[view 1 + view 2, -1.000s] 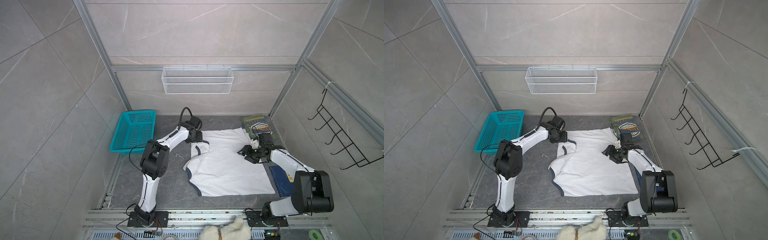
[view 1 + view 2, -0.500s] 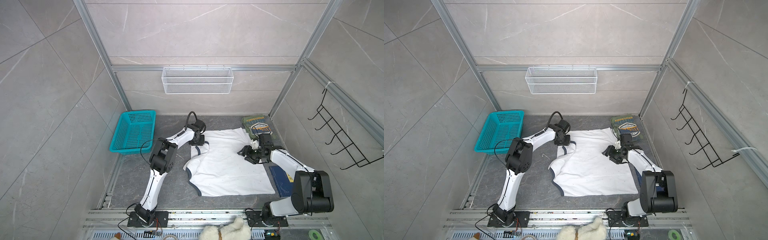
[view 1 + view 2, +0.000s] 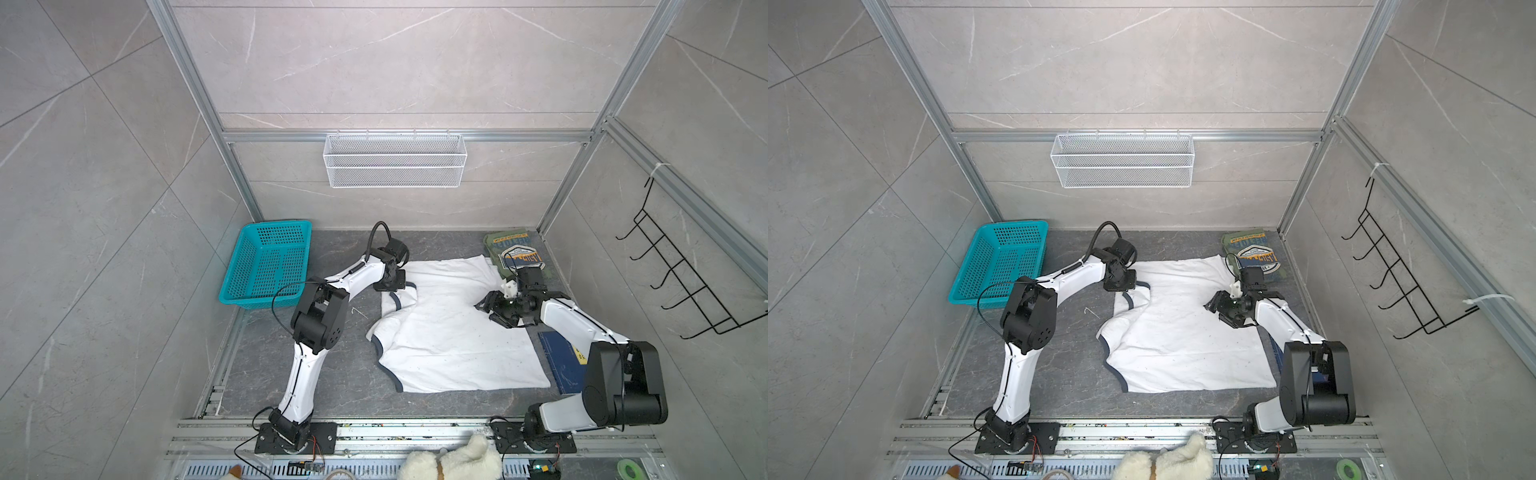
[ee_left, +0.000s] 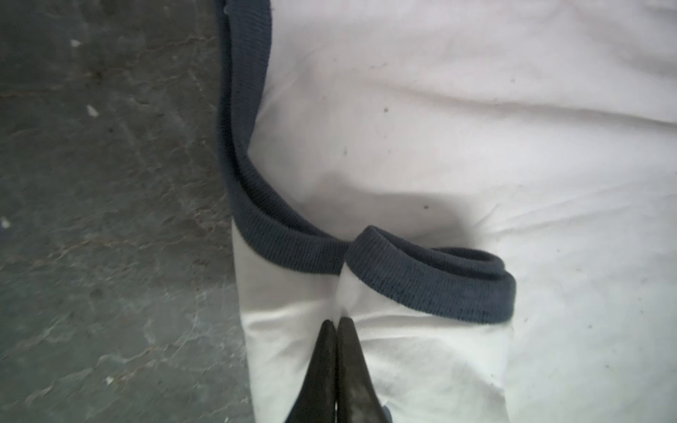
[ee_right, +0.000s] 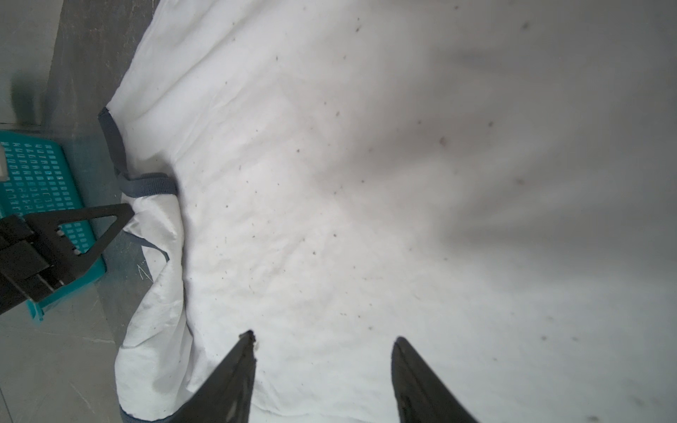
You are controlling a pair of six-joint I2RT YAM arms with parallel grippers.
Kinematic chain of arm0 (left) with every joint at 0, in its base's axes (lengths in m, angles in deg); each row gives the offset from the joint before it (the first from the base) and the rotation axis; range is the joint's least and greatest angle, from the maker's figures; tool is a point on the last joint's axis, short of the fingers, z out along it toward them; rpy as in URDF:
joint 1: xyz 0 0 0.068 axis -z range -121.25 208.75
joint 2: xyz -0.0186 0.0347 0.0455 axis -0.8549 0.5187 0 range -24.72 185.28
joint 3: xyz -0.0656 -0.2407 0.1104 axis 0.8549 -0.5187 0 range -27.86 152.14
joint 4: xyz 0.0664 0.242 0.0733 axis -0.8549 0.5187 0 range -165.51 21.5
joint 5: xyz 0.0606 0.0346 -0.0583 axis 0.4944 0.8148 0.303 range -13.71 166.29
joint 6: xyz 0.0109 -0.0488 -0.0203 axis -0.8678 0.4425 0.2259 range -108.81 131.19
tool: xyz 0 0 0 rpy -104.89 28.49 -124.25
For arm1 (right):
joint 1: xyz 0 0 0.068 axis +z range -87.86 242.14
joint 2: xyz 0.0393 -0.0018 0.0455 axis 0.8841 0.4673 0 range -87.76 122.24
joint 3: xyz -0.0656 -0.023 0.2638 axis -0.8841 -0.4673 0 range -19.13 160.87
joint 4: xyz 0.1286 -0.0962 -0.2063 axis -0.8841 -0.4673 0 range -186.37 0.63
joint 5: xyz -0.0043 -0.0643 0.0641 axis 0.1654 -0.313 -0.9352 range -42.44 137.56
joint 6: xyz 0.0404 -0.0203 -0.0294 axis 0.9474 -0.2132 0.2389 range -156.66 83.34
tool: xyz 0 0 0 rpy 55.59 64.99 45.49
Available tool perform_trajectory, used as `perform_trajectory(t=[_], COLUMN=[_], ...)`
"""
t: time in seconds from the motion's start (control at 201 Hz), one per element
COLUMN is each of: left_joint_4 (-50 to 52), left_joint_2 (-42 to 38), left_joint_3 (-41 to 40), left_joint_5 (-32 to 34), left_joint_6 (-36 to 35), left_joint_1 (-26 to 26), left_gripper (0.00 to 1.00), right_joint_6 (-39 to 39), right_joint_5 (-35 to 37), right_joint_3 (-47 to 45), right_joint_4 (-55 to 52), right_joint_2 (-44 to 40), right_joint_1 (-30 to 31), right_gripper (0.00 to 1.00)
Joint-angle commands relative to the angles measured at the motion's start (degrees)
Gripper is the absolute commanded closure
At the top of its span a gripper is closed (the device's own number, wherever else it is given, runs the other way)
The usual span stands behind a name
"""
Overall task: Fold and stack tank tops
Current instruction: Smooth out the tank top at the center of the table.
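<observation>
1. In both top views the white tank top (image 3: 453,336) (image 3: 1179,340) lies spread about the middle of the dark grey table (image 3: 332,386), with its navy-trimmed openings facing left. The olive green tank top (image 3: 517,255) sits folded in the far right corner, badge print up, just beside the white one's far right corner.
2. In the same views the left gripper (image 3: 392,286) is down on the white top's far left strap. The right gripper (image 3: 486,311) hangs low over the right part of that top, with its jaws apart.
3. Round about there is a teal basket (image 3: 266,266) at the far left. A folded dark blue tank top lies along the right edge, partly covered by the white top and the right arm. A plush toy (image 3: 453,461) sits by the near rail and a wire shelf (image 3: 395,160) hangs on the back wall.
4. From the left wrist the left gripper (image 4: 336,324) is clenched. Its two dark fingers (image 4: 351,366) press together on a pinch of white cloth, just beside the ribbed navy trim (image 4: 432,289), which curls into a loop there.
5. From the right wrist the right gripper (image 5: 324,338) is released, jaws wide with nothing between them and only white cloth below. Whether the tips touch the cloth I cannot tell. Beyond them the other claw sits on the strap, with the basket behind it.
</observation>
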Motion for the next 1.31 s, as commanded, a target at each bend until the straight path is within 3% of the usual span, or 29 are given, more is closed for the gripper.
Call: perform_trajectory(t=[0.0, 0.264, 0.453, 0.493, 0.567, 0.602, 0.662, 0.717, 0.836, 1.125, 1.214, 1.304], left_joint_4=[0.0, 2.5, 2.0, 3.4, 6.8, 8.0, 8.2, 8.6, 6.6, 1.0, -1.9, -2.9], left_joint_2=[-7.8, -17.6, -17.2, -15.7, -13.2, -12.7, -13.4, -15.6, -25.4, -60.8, -65.7, -65.2], left_joint_3=[-1.6, -7.7, -11.0, -10.3, -8.8, -8.7, -10.3, -12.7, -22.6, -55.3, -61.3, -63.8], left_joint_5=[2.7, 10.2, 11.9, 11.6, 12.8, 12.9, 11.7, 11.3, 10.1, 4.2, 0.4, -0.8], left_joint_6=[0.0, -1.3, -1.4, -0.9, 0.9, 2.1, 3.6, 5.5, 9.8, 22.3, 24.4, 25.4], left_joint_1=[-0.9, -7.4, -14.0, -14.8, -15.2, -15.3, -15.2, -15.2, -13.9, -12.9, -12.9, -12.9], left_gripper=[1.0, 1.0, 0.98, 0.92, 0.54, 0.44, 0.33, 0.28, 0.28, 0.35, 0.39, 0.43], right_joint_6=[-1.2, -1.2, -1.2, -1.3, -1.3, -1.4, -1.5, -1.5, -1.5, -1.1, -0.9, -0.7], right_joint_5=[-0.3, -0.4, -0.7, -0.9, -0.8, -0.9, -0.9, -1.0, -1.1, -2.6, -3.1, -3.4], right_joint_3=[-0.5, -0.4, -0.4, -0.4, -0.4, -0.5, -0.7, -0.7, -0.9, -0.9, -0.7, -0.7], right_joint_4=[-0.3, -0.4, -0.4, -0.5, -0.6, -0.7, -0.7, -0.8, -0.7, -0.3, -0.2, -0.3], right_joint_2=[-0.1, -0.1, -0.2, -0.2, -0.3, -0.3, -0.4, -0.5, -0.9, -1.8, -2.1, -2.3], right_joint_1=[0.2, 0.2, 0.2, 0.2, 0.2, 0.2, 0.2, 0.2, 0.2, 0.2, 0.2, 0.2], right_gripper=[0.39, 0.39, 0.39, 0.39, 0.39, 0.39, 0.39, 0.39, 0.39, 0.39, 0.39, 0.39])
